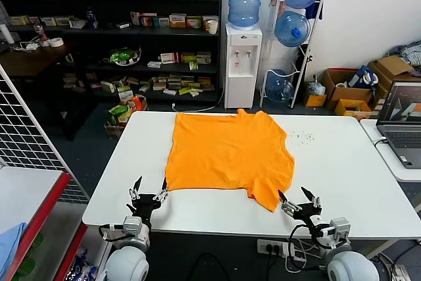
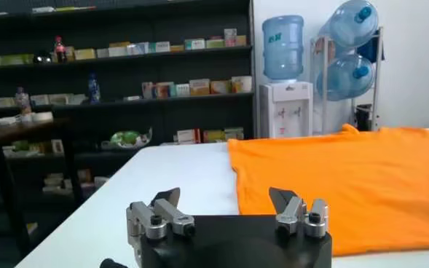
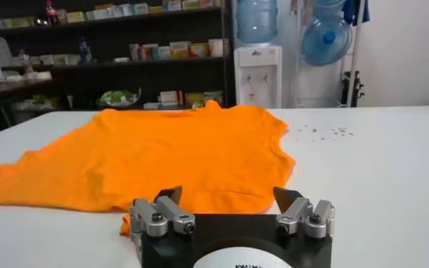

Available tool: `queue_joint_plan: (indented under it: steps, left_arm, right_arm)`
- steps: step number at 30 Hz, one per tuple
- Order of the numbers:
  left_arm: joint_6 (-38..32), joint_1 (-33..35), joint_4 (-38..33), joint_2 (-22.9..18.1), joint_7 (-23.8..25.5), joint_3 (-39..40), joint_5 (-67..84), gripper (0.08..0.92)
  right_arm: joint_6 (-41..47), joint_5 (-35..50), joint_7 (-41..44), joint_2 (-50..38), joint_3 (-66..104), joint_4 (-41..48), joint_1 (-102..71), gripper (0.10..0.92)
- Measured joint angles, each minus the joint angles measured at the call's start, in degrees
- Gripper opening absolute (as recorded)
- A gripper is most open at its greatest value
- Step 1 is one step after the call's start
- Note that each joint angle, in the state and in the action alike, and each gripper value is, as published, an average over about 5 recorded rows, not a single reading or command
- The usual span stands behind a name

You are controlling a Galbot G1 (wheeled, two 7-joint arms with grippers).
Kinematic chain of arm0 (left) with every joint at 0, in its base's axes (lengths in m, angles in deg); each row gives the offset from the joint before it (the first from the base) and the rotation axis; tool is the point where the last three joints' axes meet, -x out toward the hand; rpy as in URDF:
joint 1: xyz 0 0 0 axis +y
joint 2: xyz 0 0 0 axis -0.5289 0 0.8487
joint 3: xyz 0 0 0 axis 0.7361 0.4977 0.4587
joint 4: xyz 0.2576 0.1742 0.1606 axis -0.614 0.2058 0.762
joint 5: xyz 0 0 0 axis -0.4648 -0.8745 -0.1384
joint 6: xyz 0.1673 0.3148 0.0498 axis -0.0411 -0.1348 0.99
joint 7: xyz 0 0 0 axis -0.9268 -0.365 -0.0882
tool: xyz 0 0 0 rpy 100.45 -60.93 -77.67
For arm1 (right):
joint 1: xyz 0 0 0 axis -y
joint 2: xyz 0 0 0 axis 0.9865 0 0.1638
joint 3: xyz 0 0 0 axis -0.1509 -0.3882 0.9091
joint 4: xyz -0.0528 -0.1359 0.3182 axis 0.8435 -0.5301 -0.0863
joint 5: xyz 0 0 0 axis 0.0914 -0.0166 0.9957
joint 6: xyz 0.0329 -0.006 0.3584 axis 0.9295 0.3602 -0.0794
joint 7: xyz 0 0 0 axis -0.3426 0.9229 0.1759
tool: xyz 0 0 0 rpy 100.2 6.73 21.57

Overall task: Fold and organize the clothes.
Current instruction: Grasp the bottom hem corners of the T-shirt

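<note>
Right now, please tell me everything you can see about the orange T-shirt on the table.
The orange T-shirt is bright orange, short-sleeved, of soft-looking fabric, with no print showing. It lies spread flat and unfolded on the white table, slightly wrinkled. One sleeve corner points toward the right gripper. The left gripper waits near its other near corner. Both are open and neither touches it; only the table does.

Orange T-shirt spread flat, one sleeve apparently folded.

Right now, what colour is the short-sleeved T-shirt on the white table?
Bright orange T-shirt, plain on the visible side; head view shows it best.
</note>
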Motion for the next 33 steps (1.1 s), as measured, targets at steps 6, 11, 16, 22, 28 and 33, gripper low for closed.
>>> queue_joint_plan:
  steps: [6, 11, 16, 22, 28, 33]
  left_arm:
    - [2.68, -0.78, 0.39, 0.55, 0.56, 0.67, 1.65, 0.823]
    - [4.6, -1.96, 1.58, 0.65, 0.83, 1.22, 3.51, 0.823]
    - [5.62, -3.08, 2.73, 0.3, 1.07, 1.71, 4.7, 0.82]
    - [6.3, -3.75, 4.2, -0.37, 1.25, 1.71, 5.29, 0.78]
    - [6.72, -4.47, 5.63, -1.02, 1.86, 1.98, 5.27, 0.733]
    - [6.86, -4.57, 6.28, -1.25, 2.33, 2.12, 5.2, 0.625]
  right_arm:
    - [1.33, -0.75, -0.92, 0.9, -1.4, 1.36, 1.36, 0.823]
    - [2.11, -1.48, -1.5, 1.86, -2.89, 2.91, 2.91, 0.823]
    - [2.73, -2.23, -1.91, 2.69, -4.31, 4.41, 4.5, 0.823]
    - [3.14, -2.89, -2.33, 3.67, -5.47, 6.19, 6.18, 0.821]
    - [3.44, -3.35, -2.84, 4.44, -6.18, 7.08, 7.1, 0.714]
    - [3.66, -3.86, -3.42, 4.75, -6.35, 7.02, 7.08, 0.575]
